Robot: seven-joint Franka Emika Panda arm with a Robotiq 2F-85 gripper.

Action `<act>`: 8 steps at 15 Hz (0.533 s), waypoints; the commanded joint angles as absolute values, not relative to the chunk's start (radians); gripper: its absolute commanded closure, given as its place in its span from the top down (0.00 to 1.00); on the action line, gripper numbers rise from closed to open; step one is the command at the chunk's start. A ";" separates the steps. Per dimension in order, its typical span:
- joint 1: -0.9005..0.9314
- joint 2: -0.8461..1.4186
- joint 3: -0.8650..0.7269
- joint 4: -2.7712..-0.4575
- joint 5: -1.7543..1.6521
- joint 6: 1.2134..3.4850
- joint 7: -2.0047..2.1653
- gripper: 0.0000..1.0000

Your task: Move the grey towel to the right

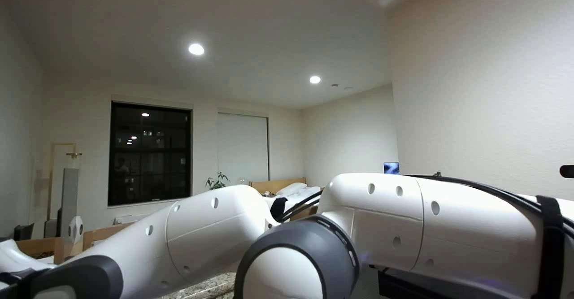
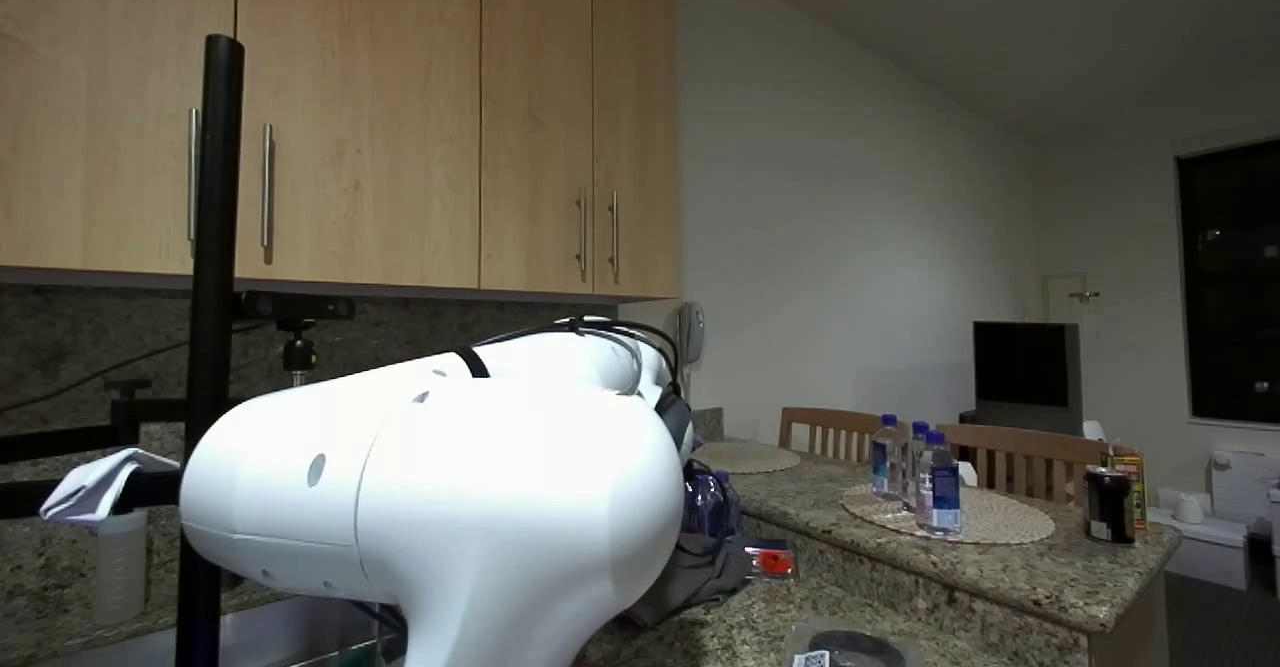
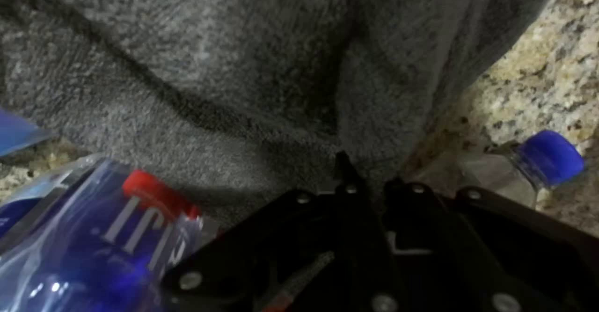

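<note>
- The grey towel [image 3: 201, 92] filled most of the wrist view, limp and rumpled, its folds running in toward the fingertips. In an exterior view, the part of the grey towel [image 2: 695, 579] not hidden by the Franka arm [image 2: 480, 477] lay heaped on the granite bench [image 2: 740, 632], near the edge where that bench met the step up to a raised bar [image 2: 1075, 577].
- The gripper [image 3: 368, 170] was down at the towel, its two tips almost pressed together and, as far as the dark, blurred view allowed, pinching a fold of it. In both exterior views the gripper was out of sight.
- Taking hold looked done. Left to do, going by the task sentence, were the carry to the right and the release; how much of that way was covered could not be told.
- Just beside the towel in the wrist view were a blue-capped water bottle [image 3: 510, 174] and, across from it, a plastic-wrapped blue pack [image 3: 89, 246] with a red piece and white lettering. Both seemed close enough to be dragged along with the cloth.
- A red packet [image 2: 770, 559] lay next to the towel, near the same bench edge.
- Up on the raised bar, three clear water bottles [image 2: 912, 477] stood upright on a round woven placemat [image 2: 1005, 519]; a dark can [image 2: 1110, 509] stood near the bar's end corner.
</note>
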State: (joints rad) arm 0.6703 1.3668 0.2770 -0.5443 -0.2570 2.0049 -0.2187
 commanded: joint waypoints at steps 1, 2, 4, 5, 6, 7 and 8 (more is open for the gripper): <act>0.691 1.375 0.239 -0.425 -0.167 1.933 -0.278 0.10; 0.690 1.371 0.231 -0.401 -0.146 1.915 -0.284 0.10; 0.688 1.368 0.217 -0.353 -0.110 1.881 -0.284 0.10; 0.685 1.368 0.211 -0.332 -0.094 1.865 -0.282 0.10; 0.682 1.365 0.203 -0.315 -0.084 1.853 -0.276 0.10; 0.668 1.319 0.197 -0.383 -0.072 1.880 -0.267 0.10; 0.663 1.317 0.191 -0.373 -0.063 1.874 -0.262 0.10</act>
